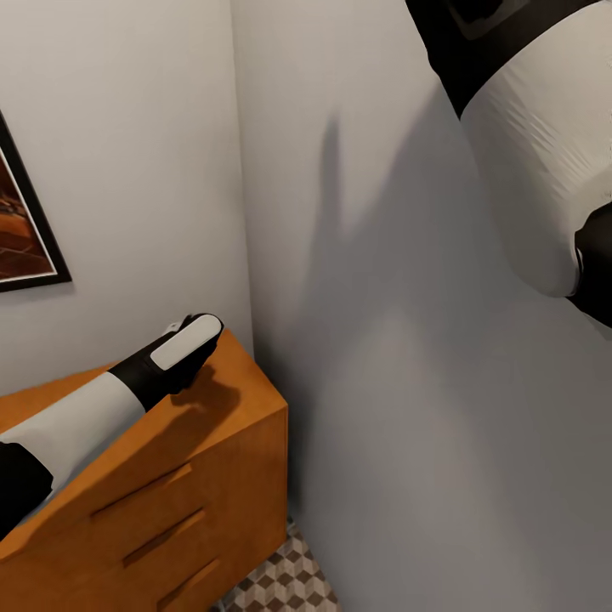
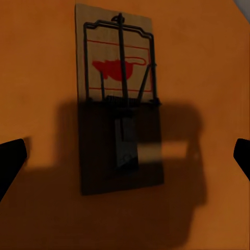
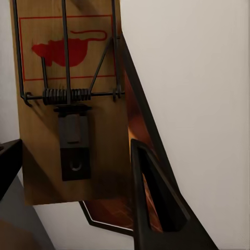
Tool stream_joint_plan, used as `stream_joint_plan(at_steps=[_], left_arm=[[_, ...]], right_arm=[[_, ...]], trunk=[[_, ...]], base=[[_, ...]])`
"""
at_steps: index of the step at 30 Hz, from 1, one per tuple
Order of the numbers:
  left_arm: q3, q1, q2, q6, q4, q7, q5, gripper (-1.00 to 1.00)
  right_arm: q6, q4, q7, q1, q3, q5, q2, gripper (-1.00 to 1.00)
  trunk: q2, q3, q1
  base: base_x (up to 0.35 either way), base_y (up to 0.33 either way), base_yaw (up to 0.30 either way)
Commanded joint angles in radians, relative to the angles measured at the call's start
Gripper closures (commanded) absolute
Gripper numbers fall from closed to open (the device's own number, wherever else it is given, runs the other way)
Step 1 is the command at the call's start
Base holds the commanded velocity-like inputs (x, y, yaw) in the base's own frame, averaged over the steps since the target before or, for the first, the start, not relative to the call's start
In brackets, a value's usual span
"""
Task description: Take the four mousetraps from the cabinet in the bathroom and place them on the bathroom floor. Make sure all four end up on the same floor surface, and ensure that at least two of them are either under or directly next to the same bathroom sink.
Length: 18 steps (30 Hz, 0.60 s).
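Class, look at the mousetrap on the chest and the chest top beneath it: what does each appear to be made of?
Mousetrap: apparently a flat, matte wooden board with a red printed mouse, carrying dark metal-looking wire and a coiled spring. Chest: seemingly wood with a smooth orange-brown finish.

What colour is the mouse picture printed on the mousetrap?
Red, on the mousetrap; clearest in the right wrist view.

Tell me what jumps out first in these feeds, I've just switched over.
On the left wrist view, a mousetrap with a red mouse print lies flat on the orange cabinet top, between the open left gripper's fingers and half in its shadow. On the right wrist view, a second mousetrap is held up close in the right gripper, against a white wall.
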Motion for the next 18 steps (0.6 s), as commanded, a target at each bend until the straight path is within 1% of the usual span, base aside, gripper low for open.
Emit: stream_joint_plan(at_steps=[1,12,17,18], left_arm=[[-0.005,-0.002,0.002,-0.006,-0.002,0.001,0.004,-1.0],[-0.005,-0.004,0.002,-0.006,-0.002,0.001,0.004,-1.0],[-0.005,-0.006,0.0,-0.006,-0.002,0.001,0.004,-1.0],[-0.005,-0.006,0.0,-0.006,-0.002,0.001,0.004,-1.0]], right_arm=[[0.001,0.0,0.004,-0.001,0.003,-0.001,0.0,1.0],[0.001,0.0,0.004,0.0,0.003,-0.001,0.0,1.0],[0.001,0.0,0.005,0.01,0.003,-0.001,0.0,1.0],[0.001,0.0,0.005,0.011,0.003,-0.001,0.0,1.0]], trunk=[[-0.008,-0.005,0.004],[-0.085,-0.039,0.046],[-0.12,-0.055,0.065],[-0.12,-0.055,0.065]], base=[[0.0,0.0,0.0],[0.0,0.0,0.0],[0.0,0.0,0.0],[0.0,0.0,0.0]])
